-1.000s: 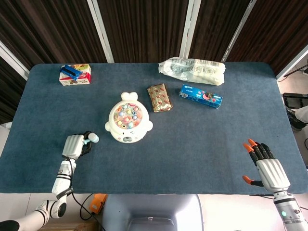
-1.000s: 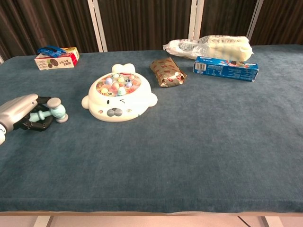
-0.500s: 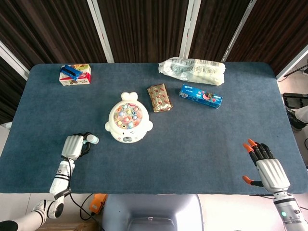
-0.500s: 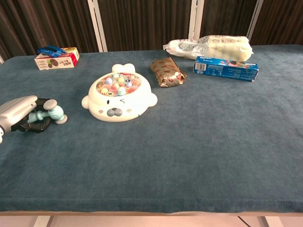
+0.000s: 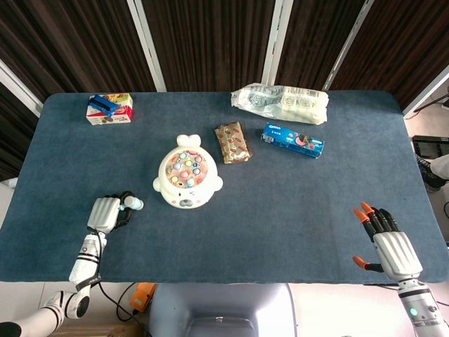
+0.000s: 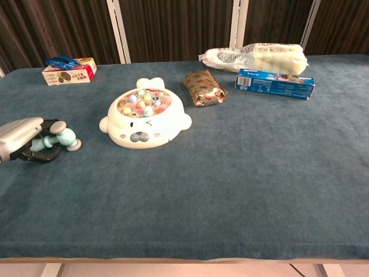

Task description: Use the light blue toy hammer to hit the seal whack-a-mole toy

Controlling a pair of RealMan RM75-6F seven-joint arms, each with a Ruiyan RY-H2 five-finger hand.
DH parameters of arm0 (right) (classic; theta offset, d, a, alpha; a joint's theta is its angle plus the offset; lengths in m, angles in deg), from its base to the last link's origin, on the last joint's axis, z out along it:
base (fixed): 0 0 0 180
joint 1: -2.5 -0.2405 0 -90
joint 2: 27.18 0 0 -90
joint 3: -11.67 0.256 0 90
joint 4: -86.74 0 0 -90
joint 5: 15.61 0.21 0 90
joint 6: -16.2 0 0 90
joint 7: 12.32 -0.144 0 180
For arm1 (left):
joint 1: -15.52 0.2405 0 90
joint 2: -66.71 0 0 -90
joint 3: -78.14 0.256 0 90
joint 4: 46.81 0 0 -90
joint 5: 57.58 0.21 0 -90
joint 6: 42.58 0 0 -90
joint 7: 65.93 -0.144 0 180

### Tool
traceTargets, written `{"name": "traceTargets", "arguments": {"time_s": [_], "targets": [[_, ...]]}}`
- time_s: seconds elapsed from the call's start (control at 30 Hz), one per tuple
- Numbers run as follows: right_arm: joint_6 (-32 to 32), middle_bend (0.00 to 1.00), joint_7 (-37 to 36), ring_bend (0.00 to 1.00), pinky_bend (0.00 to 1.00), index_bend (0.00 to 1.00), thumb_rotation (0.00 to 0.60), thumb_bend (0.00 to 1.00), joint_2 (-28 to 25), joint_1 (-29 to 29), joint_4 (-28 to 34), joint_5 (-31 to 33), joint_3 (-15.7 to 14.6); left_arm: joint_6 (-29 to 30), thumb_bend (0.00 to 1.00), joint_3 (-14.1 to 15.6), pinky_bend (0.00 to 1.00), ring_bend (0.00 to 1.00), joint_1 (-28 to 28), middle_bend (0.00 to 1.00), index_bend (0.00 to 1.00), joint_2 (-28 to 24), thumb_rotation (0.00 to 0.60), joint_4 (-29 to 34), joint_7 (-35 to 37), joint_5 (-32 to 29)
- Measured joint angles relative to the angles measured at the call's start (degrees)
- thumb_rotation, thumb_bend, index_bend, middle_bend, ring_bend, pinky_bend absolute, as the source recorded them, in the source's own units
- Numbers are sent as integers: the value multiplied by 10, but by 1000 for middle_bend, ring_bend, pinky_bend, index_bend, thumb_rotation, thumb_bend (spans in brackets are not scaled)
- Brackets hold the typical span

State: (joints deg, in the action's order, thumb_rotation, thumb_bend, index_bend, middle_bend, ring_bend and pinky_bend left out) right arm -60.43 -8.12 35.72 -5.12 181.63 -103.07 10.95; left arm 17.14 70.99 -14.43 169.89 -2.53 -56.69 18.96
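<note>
On the blue felt table (image 5: 295, 203), the light blue toy hammer (image 6: 55, 139) is gripped by the left hand (image 5: 105, 213); the seal whack-a-mole toy (image 5: 186, 180) is judged unstruck. The right hand (image 5: 390, 246) is spread empty.

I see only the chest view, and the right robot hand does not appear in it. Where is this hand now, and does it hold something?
Observer: The head view shows the right robot hand by the near right corner of the table, fingers spread, holding nothing.
Operator: My view cuts the left one at the edge. How does it lie?
Observer: From above, the whole left robot hand shows with its back facing up. It is closed around the hammer, whose head sticks out on the side toward the seal toy.
</note>
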Motion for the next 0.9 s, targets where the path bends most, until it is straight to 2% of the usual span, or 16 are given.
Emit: {"name": "traceTargets", "arguments": {"time_s": [0.1, 0.3, 0.7, 0.9], "targets": [[2, 0, 2, 0, 0, 0, 600, 290, 0, 0, 0, 1, 0, -1, 401, -1, 211, 187, 1, 253, 237, -5, 466, 4, 2, -1], [3, 0, 5, 0, 0, 0, 600, 290, 0, -1, 2, 3, 0, 8, 390, -2, 194, 145, 3, 211, 204, -12, 443, 11, 7, 5], [4, 0, 6, 0, 0, 0, 600, 290, 0, -1, 2, 2, -1, 11, 354, -5, 175, 128, 5, 206, 200, -22, 440, 24, 14, 7], [6, 0, 9, 0, 0, 0, 600, 290, 0, -2, 2, 2, -1, 22, 333, -5, 152, 80, 6, 155, 142, -33, 413, 39, 19, 14]]}}
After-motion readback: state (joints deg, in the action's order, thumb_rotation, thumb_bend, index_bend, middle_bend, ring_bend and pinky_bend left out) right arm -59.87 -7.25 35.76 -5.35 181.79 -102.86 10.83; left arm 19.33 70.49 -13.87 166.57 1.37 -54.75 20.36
